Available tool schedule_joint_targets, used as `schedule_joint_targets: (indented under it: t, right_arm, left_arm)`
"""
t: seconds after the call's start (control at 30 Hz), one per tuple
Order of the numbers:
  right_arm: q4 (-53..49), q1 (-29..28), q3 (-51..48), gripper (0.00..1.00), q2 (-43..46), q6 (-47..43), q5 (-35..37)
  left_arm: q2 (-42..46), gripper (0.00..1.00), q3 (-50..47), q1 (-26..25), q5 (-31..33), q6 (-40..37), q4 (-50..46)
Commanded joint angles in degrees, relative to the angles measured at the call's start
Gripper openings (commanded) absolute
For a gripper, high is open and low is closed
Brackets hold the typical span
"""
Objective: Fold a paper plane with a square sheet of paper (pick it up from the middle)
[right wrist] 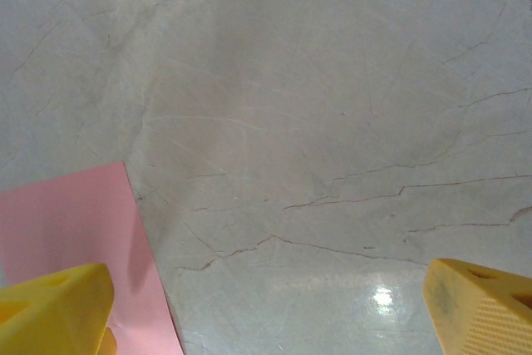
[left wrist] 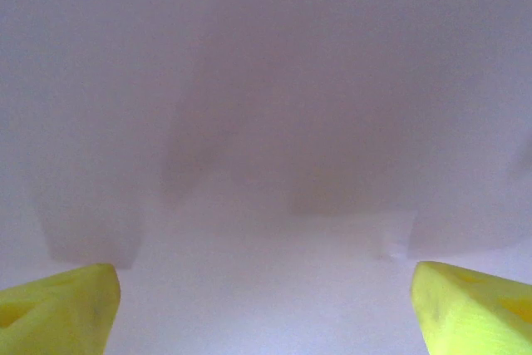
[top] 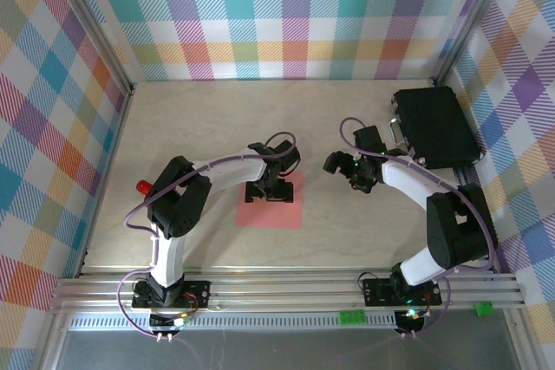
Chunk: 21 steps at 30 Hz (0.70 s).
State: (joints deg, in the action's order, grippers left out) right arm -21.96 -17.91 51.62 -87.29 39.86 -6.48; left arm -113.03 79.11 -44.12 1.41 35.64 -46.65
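On the table point(top: 199, 110), the square sheet of paper point(top: 270, 214) lies flat, salmon-pink and uncreased, beneath the left gripper point(top: 267, 190), whose jaws are wide apart. The left wrist view shows its surface close up, washed pale and shadowed. The right wrist view shows one corner. The right gripper point(right wrist: 266, 309) gapes wide, holding nothing.

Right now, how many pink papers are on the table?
1. The pink sheet lies flat on the table near the middle, beneath the left gripper. Others may be hidden.
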Motion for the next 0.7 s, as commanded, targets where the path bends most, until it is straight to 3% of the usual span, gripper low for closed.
schedule_joint_targets:
  t: [0.0,0.67]
  right_arm:
    - [0.1,0.3,-0.5,0.96,-0.8,0.6,-0.7]
    - [0.6,0.4,-0.9,0.96,-1.2,1.0,-0.8]
  left_arm:
    - [-0.9,0.89,-1.5,-0.3,-1.1,1.4,-0.5]
    - [0.2,0.64,-5.5,0.0,-0.1,2.0,2.4]
